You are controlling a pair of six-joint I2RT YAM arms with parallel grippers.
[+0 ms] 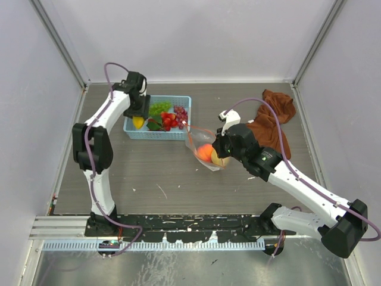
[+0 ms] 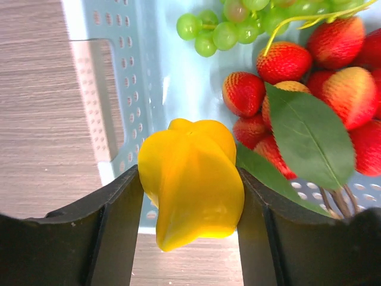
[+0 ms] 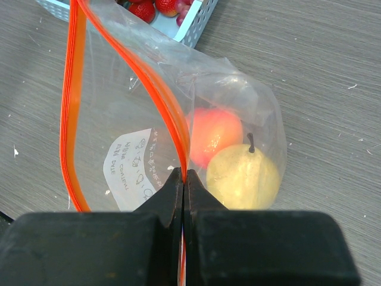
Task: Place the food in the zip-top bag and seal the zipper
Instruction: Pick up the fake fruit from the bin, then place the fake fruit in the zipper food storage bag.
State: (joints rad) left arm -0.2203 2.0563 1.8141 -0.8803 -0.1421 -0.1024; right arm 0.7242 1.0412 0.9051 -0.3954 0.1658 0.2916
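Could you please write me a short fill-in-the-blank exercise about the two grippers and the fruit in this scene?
1. The left gripper grips a toy fruit that is ____ in colour.
2. The right gripper is shut on the red-orange ____ of the zip-top bag.
3. The zip-top bag holds ____ peach.
4. The strawberries lie in the light-blue ____.

Missing words: yellow; zipper; one; basket.
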